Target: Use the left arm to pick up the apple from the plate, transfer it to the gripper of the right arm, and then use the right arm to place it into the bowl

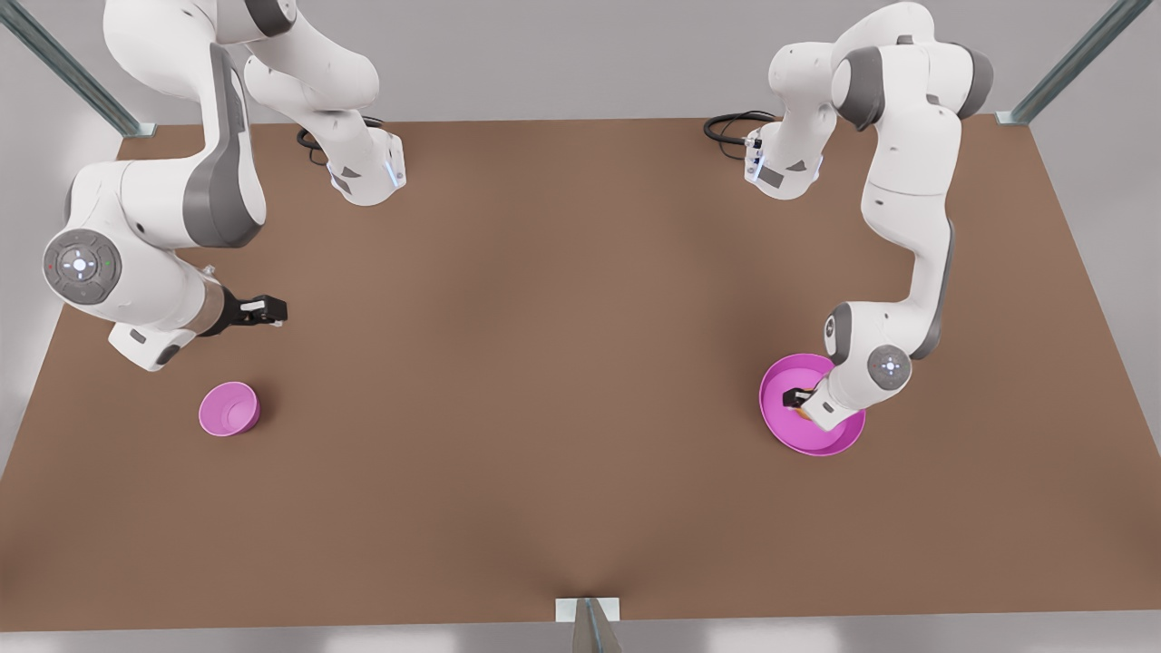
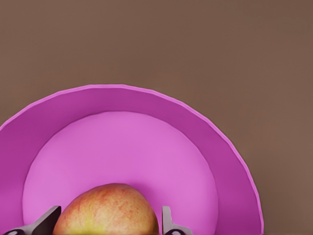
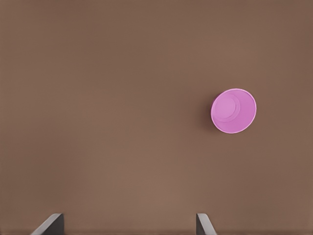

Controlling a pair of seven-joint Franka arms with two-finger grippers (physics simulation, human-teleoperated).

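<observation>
Over the plate [image 2: 230, 147], left claw [image 2: 110, 223] spread around the apple [image 2: 105, 210], right claw [image 1: 263, 311] spread, waiting near bowl [image 1: 229, 409]

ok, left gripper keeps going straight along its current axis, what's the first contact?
Probably the apple: the left gripper points down into the plate, an open finger on either side of the fruit. The palm would likely meet the apple's top, unless the fingertips reach the plate floor first; depth is unclear.

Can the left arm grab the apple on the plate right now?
Probably yes. The left gripper is down over the plate with a finger on each side of the apple, and nothing sits between them.
</observation>
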